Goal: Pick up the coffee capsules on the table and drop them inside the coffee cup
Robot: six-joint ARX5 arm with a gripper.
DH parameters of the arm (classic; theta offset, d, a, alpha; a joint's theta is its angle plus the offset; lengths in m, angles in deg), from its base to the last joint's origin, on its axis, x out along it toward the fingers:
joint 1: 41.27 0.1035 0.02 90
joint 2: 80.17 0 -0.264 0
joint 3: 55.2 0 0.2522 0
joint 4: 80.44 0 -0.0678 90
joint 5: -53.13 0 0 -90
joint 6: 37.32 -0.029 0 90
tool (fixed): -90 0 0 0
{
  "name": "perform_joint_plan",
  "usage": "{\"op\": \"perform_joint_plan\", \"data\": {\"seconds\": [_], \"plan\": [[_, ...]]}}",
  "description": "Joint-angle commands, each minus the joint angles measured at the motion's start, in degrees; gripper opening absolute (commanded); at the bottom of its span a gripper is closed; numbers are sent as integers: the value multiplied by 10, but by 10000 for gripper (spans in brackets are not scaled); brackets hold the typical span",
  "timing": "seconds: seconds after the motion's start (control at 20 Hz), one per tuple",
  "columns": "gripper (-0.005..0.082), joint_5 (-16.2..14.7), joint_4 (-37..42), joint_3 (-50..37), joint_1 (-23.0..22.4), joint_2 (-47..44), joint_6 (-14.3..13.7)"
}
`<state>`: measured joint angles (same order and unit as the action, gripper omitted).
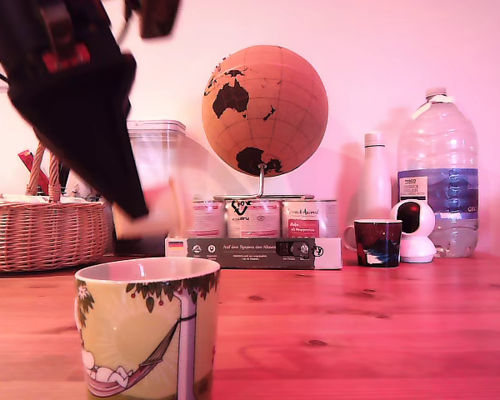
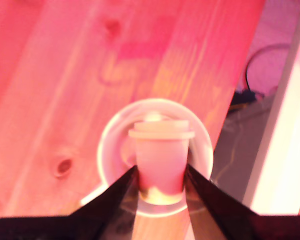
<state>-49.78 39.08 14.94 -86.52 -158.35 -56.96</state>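
The coffee cup (image 1: 146,329), a yellow-green mug with a hammock cartoon, stands at the front of the table on the exterior view's left. My gripper (image 1: 147,210) hangs blurred just above and behind its rim, shut on a cream coffee capsule (image 1: 156,213). In the wrist view the capsule (image 2: 160,150) sits flanged rim outward between the two dark fingers of the gripper (image 2: 160,172). Directly beneath it lies the round pale opening of the coffee cup (image 2: 106,150). No other capsule shows on the table.
A wicker basket (image 1: 42,232) stands at the exterior view's left, behind it a clear plastic container (image 1: 158,158). A cork globe (image 1: 264,108) rises over tins (image 1: 254,218) and a dark box (image 1: 254,252). A small dark espresso cup (image 1: 377,242), white bottle (image 1: 373,179), white camera (image 1: 417,229) and water bottle (image 1: 437,167) stand right.
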Motion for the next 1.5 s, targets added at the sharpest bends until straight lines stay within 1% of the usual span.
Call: {"op": "perform_joint_plan", "data": {"seconds": [0.0, 0.35, 0.55, 0.7, 0.75, 0.8, 0.85, 0.9, 0.95, 1.05, 1.1, 1.4, 1.45], "plan": [[195, 0, 1, 2, -6, -3, 1], [195, -2, 6, 2, -6, -2, 2], [195, -13, 8, 2, -6, -2, 2], [197, -12, 11, 2, -6, -2, 2], [224, -12, 13, 2, -6, -2, 2], [310, -13, 15, 2, -6, -2, 2], [451, -10, 19, 2, -6, -2, 3], [561, 0, 25, 2, -6, -2, 3], [610, 1, 25, 2, -6, -2, 3], [614, 1, 24, 2, -6, -2, 3], [614, 1, 23, 2, -6, -2, 22], [594, 0, 17, 2, -6, -1, 23], [561, 0, 17, 3, -6, -1, 23]]}}
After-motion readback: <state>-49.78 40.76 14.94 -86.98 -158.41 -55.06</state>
